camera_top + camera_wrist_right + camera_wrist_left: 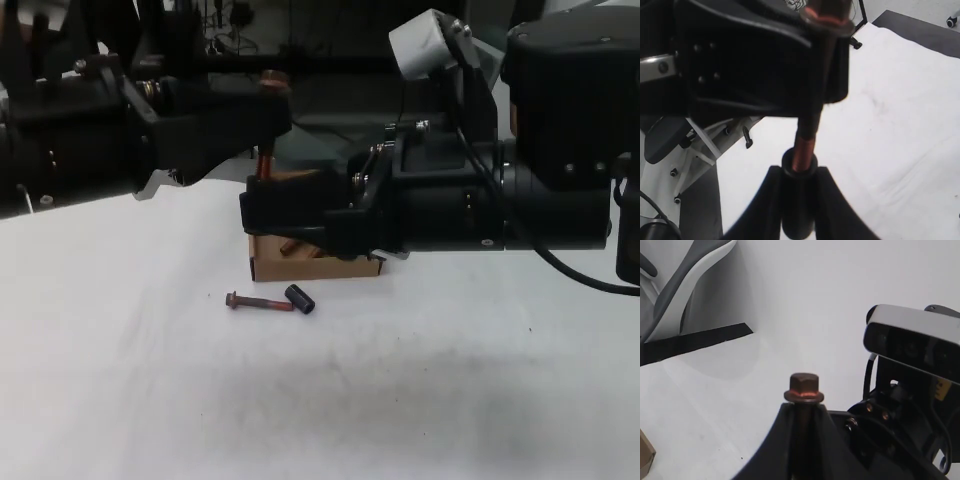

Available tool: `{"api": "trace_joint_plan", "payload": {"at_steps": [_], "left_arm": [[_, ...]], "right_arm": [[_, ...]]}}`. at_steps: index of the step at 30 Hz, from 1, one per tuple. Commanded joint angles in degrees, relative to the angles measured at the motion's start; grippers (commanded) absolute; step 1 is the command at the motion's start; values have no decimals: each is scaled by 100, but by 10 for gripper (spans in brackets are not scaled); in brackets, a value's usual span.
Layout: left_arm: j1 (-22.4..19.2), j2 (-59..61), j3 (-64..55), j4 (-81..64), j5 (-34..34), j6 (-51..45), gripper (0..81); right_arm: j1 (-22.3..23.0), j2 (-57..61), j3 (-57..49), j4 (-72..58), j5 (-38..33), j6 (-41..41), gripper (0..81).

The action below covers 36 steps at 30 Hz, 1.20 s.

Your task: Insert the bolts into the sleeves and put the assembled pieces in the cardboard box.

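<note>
My left gripper (802, 412) is shut on a copper bolt (804, 388), held upright by the shaft just under its hex head. My right gripper (799, 176) is shut on a black sleeve (798, 205). The bolt's shaft (805, 137) comes down from the left gripper (755, 60) into the sleeve's mouth. In the high view both grippers meet above the cardboard box (315, 268), the bolt (263, 162) standing vertical between them. A second bolt (258, 301) and a loose black sleeve (300, 298) lie on the white cloth just in front of the box.
The box holds copper-coloured pieces (295, 247), partly hidden by the right arm (470, 200). White cloth (400, 400) covers the bench in front, with open room there. Dark equipment stands along the back edge.
</note>
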Motion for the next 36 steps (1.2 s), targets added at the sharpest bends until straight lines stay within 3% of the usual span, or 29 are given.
{"api": "trace_joint_plan", "payload": {"at_steps": [1, 15, 25, 36], "left_arm": [[-24, -32, -36, 0, 169, 73, 17], [-41, -249, -36, 0, -206, 223, 17], [-803, -256, -36, 50, -757, 340, 17], [-863, -256, -36, 50, -1142, 453, 17]], "right_arm": [[-1, -28, -106, -200, 7, -38, 4], [-1, -28, -102, -200, 131, -141, 4], [-1, -28, -102, -133, 354, -172, 4], [-1, -28, -102, -87, 352, -172, 4]]}}
